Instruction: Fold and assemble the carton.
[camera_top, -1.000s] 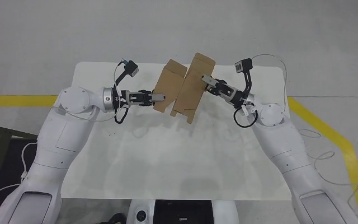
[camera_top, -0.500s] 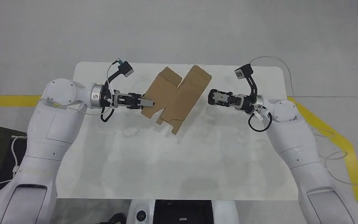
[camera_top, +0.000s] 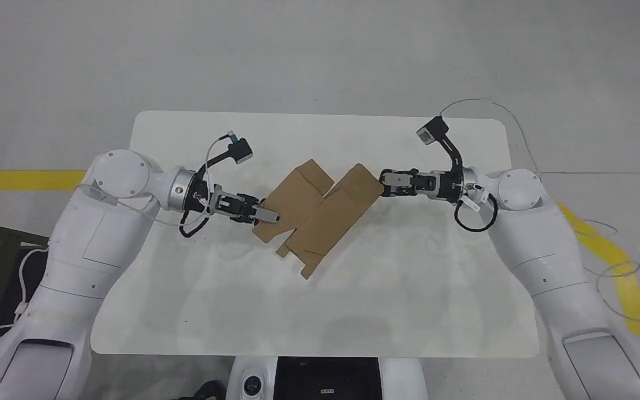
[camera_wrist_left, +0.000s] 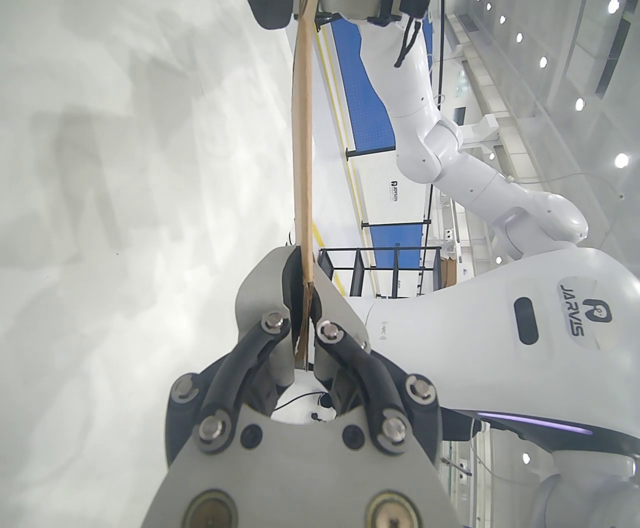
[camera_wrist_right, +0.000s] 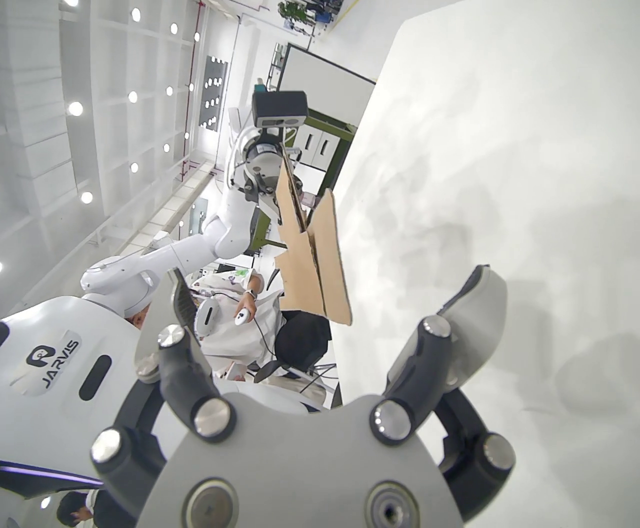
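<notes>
Left gripper (camera_wrist_left: 304, 287) first: it's clamped tight on the carton (camera_top: 320, 215), jaws pinching the cardboard's edge. In the left wrist view the sheet runs straight out from that grip, thin and edge-on. Seen from the top, the grip sits at the carton's 9 o'clock side.

Now the carton itself. It's flat brown cardboard, not yet opened into a box. It's held on a slant over the middle of the white tabletop (camera_top: 400, 290), its length running from about 7 o'clock up to 2 o'clock. Two panels show side by side, with a notch between them at the 12 o'clock end and short flaps down at the 7 o'clock end. It hangs well above the tabletop, held up by the left gripper.

Over to the right gripper (camera_top: 383, 183): jaws spread wide apart, nothing between them. It sits just beside the carton's 2 o'clock corner, pointing toward 9 o'clock. The right wrist view shows the cardboard out ahead of those spread jaws, apart from them, with the left gripper at its far end.
</notes>
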